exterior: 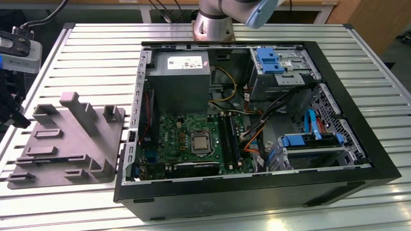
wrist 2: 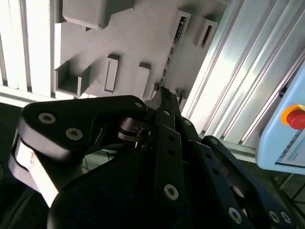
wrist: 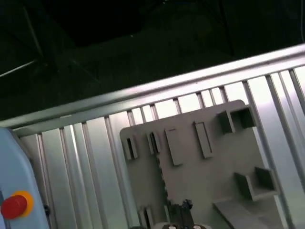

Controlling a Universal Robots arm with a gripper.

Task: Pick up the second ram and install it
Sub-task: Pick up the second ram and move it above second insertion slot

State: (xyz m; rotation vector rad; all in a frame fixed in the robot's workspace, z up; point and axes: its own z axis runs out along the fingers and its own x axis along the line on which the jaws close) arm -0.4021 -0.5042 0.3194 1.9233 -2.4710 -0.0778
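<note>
Black and jointed, the gripper [wrist 2: 163, 94] is seen in the second wrist view poised over the gray plastic fixture [wrist 2: 138, 43], its tip close to a long slot between the raised blocks; it is closed and has hold of nothing. Along that slot a thin, dark, notched strip, taken to be the second ram [wrist 2: 167, 67], is seen edge-on in both wrist views, seated in the fixture just beside the gripper's tip. The fixture is laid flat on the ribbed aluminium table [exterior: 96, 53], at the exterior view's left of an open computer case [exterior: 257, 195]. Inside the case a green motherboard [exterior: 186, 137] with long black memory sockets [exterior: 229, 139] is exposed. A red emergency-stop button [wrist 2: 295, 117] is carried on a pale blue pendant [wrist 2: 281, 138].
</note>
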